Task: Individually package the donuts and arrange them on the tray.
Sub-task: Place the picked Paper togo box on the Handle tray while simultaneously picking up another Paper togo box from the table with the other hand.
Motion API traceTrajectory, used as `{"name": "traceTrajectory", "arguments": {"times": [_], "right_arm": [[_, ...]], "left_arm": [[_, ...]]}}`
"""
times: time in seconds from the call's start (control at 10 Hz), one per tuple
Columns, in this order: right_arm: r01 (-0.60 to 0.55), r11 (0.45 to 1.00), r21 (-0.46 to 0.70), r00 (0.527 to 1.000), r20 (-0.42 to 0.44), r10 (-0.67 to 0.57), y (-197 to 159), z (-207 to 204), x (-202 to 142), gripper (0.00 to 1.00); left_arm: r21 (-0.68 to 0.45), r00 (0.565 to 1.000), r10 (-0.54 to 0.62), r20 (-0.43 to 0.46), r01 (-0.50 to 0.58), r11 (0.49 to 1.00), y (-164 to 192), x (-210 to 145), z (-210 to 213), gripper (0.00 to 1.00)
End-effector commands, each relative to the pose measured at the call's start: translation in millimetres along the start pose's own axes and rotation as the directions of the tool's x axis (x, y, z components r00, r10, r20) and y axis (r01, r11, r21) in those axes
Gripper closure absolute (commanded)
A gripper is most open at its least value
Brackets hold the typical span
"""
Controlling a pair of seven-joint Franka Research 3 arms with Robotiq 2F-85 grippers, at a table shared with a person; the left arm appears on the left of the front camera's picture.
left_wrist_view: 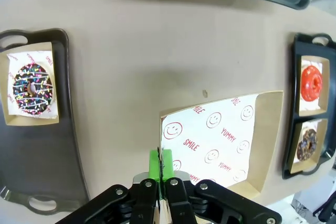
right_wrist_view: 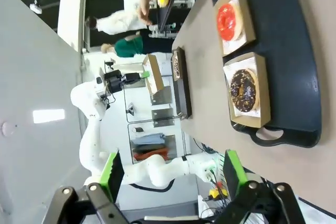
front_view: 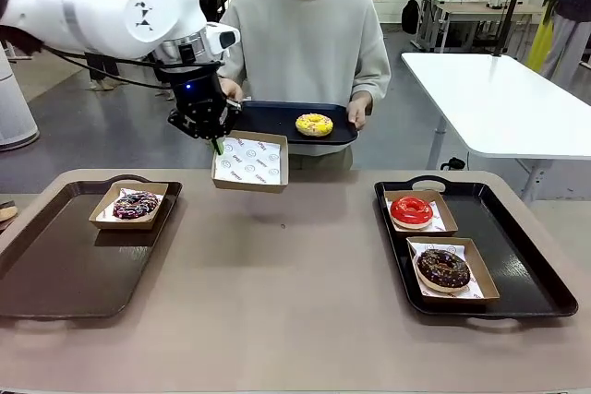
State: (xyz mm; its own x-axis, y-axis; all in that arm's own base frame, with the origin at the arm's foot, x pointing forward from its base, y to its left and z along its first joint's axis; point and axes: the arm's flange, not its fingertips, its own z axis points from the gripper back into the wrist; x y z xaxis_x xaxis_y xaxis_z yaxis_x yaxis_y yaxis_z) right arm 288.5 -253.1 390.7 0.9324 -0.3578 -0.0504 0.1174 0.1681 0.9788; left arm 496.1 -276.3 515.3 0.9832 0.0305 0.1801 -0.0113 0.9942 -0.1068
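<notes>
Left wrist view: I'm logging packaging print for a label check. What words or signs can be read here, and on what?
"SMILE" in red, on the white paper liner of the empty brown cardboard box held by the left gripper.
"YUMMY" in red, on the same liner.
Red smiley faces, same liner.
The liner under the sprinkled chocolate donut carries red print, too small to read.

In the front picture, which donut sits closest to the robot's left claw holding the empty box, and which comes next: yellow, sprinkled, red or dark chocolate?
From the left gripper:
1. Yellow-iced ring donut, on the tray the person holds, just right.
2. Chocolate donut with coloured sprinkles, boxed on the left tray; nearly tied with the first.
3. Glossy red donut, right tray.
4. Dark chocolate donut, right tray, nearest the camera.
</notes>
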Motion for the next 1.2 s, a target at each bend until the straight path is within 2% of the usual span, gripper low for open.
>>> {"name": "traceTrajectory", "arguments": {"times": [0.0,0.4,0.6,0.7,0.8,1.1], "right_arm": [[0.005,1.0,0.023,1.0,0.021,-0.005,-16,2,7,0.0],[0.005,1.0,-0.008,0.997,0.074,-0.004,-32,6,-8,0.0],[-0.019,0.999,-0.029,0.997,0.079,0.021,-29,1,-8,0.0],[0.03,1.0,-0.005,0.998,0.053,-0.03,-30,12,-4,0.0],[0.03,1.0,-0.005,0.998,0.053,-0.03,-30,12,-4,0.0],[0.03,1.0,-0.005,0.998,0.053,-0.03,-30,12,-4,0.0]], "left_arm": [[0.068,0.999,0.041,-0.017,-0.04,0.997,-17,24,-7,1.0],[0.108,0.997,0.055,-0.057,-0.048,0.993,-24,53,-42,1.0],[0.112,0.999,0.025,-0.048,-0.019,0.994,-26,53,-45,1.0],[0.065,0.999,-0.032,-0.039,0.035,0.997,-22,41,-43,1.0],[0.078,0.997,0.023,-0.07,-0.018,0.997,-22,50,-53,1.0],[0.078,0.997,0.023,-0.07,-0.018,0.997,-22,50,-53,1.0]]}}
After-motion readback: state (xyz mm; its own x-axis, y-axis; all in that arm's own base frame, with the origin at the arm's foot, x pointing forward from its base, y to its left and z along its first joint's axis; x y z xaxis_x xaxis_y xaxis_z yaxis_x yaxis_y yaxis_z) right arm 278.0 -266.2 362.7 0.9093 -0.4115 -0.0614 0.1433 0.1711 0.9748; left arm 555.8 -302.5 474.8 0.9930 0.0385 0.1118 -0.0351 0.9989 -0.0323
